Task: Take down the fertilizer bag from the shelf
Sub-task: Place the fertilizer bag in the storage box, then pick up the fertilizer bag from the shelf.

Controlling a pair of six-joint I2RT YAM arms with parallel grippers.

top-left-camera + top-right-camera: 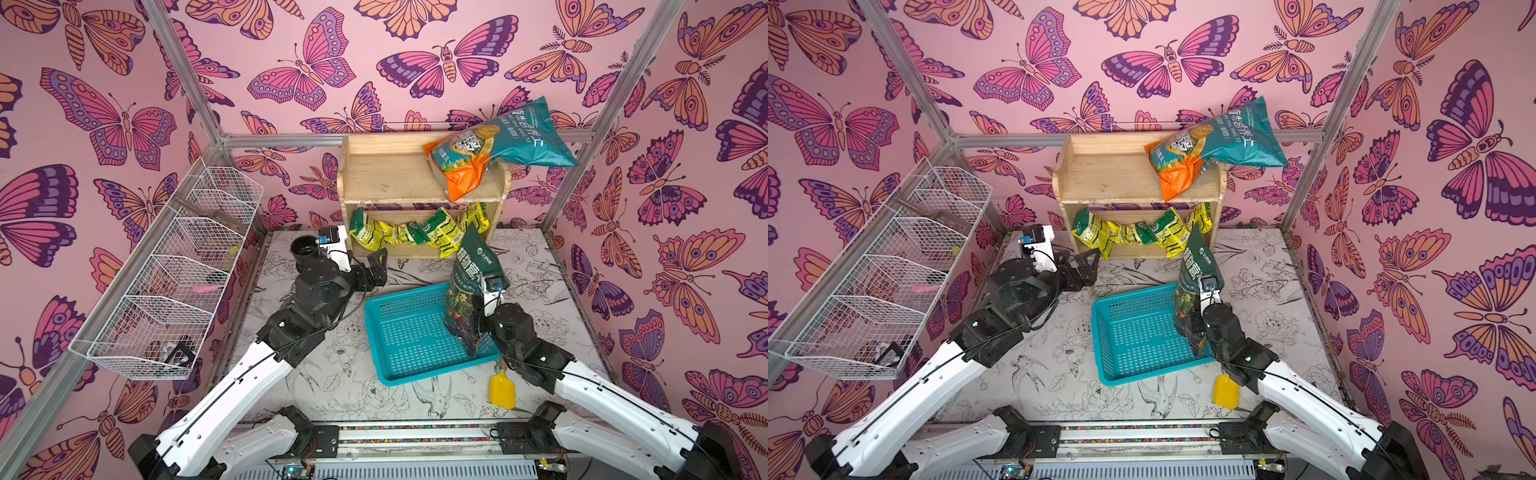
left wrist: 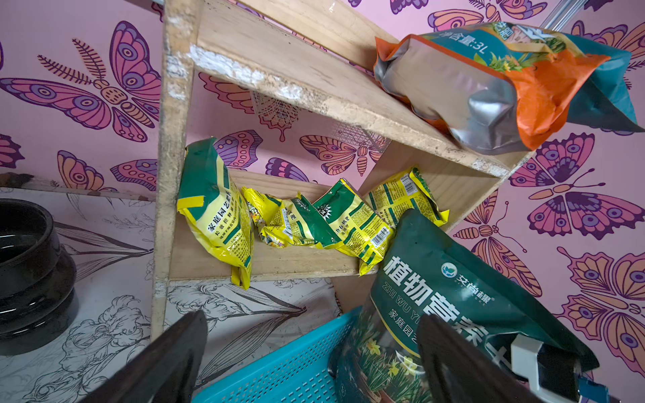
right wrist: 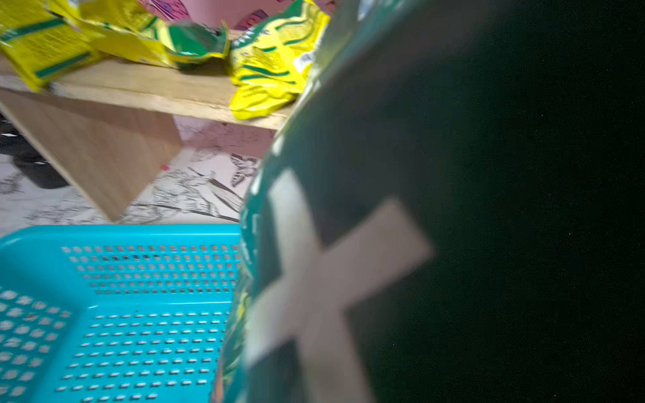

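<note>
A dark green fertilizer bag [image 1: 471,266] [image 1: 1196,257] [image 2: 436,279] stands upright in the right side of a blue basket [image 1: 407,332]. It fills the right side of the right wrist view [image 3: 453,174]. My right arm [image 1: 511,324] reaches in from the right of the bag, which hides the jaws. The pale wooden shelf [image 1: 390,174] [image 2: 279,69] stands at the back. A teal and orange bag [image 1: 498,141] [image 2: 506,87] lies on the right end of its top tier and hangs over it. My left gripper [image 1: 376,266] [image 2: 312,319] hangs open and empty by the shelf's lower left corner.
Several yellow-green packets [image 1: 415,232] [image 2: 314,223] lie on the shelf's lower tier. A white wire basket rack [image 1: 174,270] lines the left wall. A yellow scoop [image 1: 501,388] lies on the table in front of the basket. A black pot [image 2: 28,261] stands left of the shelf.
</note>
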